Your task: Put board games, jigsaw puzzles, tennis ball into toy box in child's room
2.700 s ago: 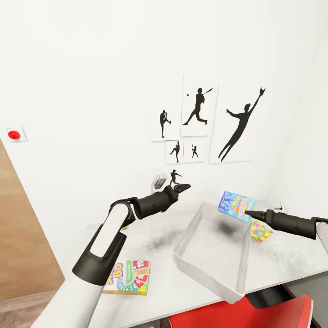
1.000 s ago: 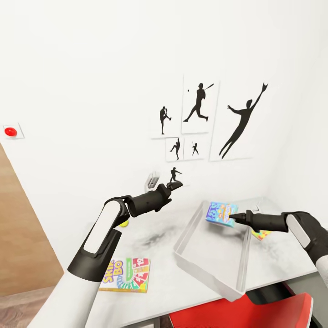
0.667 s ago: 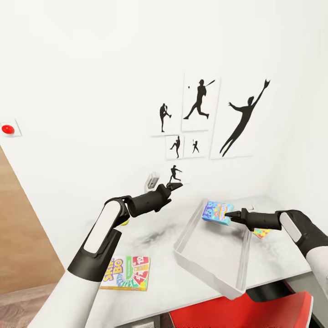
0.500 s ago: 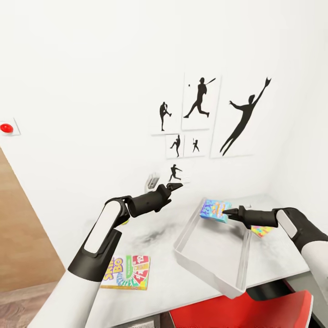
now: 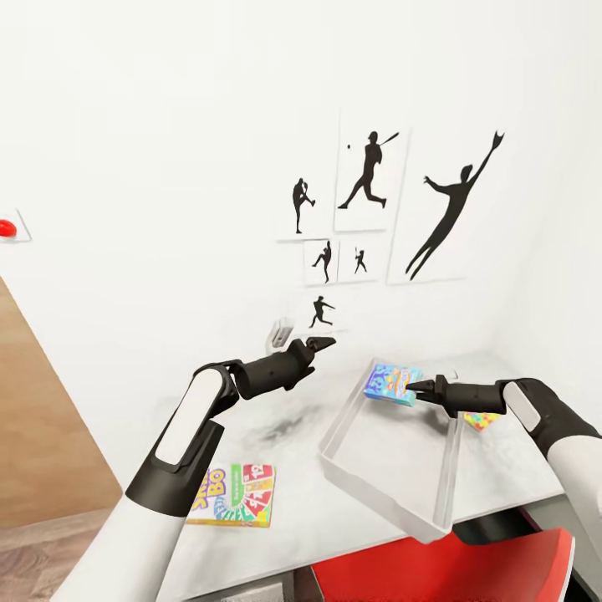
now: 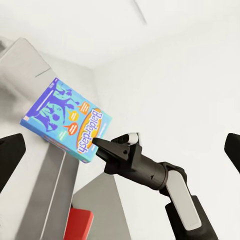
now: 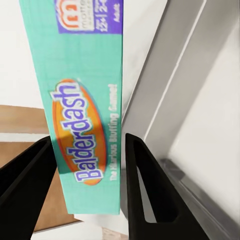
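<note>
My right gripper (image 5: pixel 417 392) is shut on the blue board game (image 5: pixel 388 383), a Balderdash box, holding it tilted in the air over the far end of the pale grey toy box (image 5: pixel 378 501). In the right wrist view the box (image 7: pixel 85 100) sits between both fingers (image 7: pixel 145 190). The left wrist view shows the same box (image 6: pixel 65 122) pinched by the right gripper (image 6: pixel 100 145). My left gripper (image 5: pixel 322 343) hovers open above the table (image 5: pixel 293 535), left of the bin. A yellow-green-red board game (image 5: pixel 232 495) lies flat near the table's front. One jigsaw puzzle (image 5: pixel 481 420) lies right of the bin. The tennis ball is hidden behind my left forearm.
A red chair (image 5: pixel 468 568) is tucked under the table's front edge, below the bin. Black baseball silhouette prints (image 5: pixel 368 201) hang on the white wall behind. A red wall button (image 5: pixel 7 227) sits far left. Wooden floor (image 5: pixel 42 435) shows left of the table.
My right gripper has carried the blue board game leftward from beside the puzzle to over the bin's far end. The left arm has barely moved. The view has drifted slightly.
</note>
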Available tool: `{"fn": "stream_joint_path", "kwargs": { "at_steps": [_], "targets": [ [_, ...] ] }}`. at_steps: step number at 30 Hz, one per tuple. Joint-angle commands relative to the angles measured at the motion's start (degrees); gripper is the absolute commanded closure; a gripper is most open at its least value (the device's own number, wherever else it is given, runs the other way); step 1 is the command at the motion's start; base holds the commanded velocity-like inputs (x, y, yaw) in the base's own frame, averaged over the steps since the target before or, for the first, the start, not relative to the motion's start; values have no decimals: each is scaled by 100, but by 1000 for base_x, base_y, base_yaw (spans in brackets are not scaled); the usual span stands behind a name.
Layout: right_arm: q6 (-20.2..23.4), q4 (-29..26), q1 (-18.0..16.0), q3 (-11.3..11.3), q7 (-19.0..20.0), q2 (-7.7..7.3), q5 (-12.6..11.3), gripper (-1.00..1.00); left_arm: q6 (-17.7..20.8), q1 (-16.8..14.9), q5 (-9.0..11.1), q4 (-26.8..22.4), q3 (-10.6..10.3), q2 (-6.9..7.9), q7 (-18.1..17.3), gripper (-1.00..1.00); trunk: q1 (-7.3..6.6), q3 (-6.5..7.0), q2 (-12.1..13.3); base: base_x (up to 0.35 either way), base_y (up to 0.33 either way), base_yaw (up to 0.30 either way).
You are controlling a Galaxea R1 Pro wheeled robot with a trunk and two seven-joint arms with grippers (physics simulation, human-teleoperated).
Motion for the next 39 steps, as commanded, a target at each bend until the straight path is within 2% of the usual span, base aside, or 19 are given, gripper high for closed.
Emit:
{"fn": "stream_joint_path", "kwargs": {
  "at_steps": [1, 10, 23, 39],
  "targets": [
    [8, 1, -7, 29, 31, -7, -6, 100, 3, -6, 61, -5, 2, -2, 59, -100, 4, -23, -15, 0, 0, 0],
    [8, 19, -15, 28, 30, -13, -5, 100, 3, -14, 58, 52, 1, -2, 60, -100, 4, -108, -15, 0, 0, 0],
    [8, 25, -1, 31, 33, -158, -5, 100, 3, -17, 51, 141, -4, -7, 65, -100, 4, -211, -15, 0, 0, 0],
    [8, 375, -126, 3, 30, -164, -5, 100, 3, -24, 55, 180, -5, -4, 57, -100, 4, -300, -15, 0, 0, 0]
  ]
}}
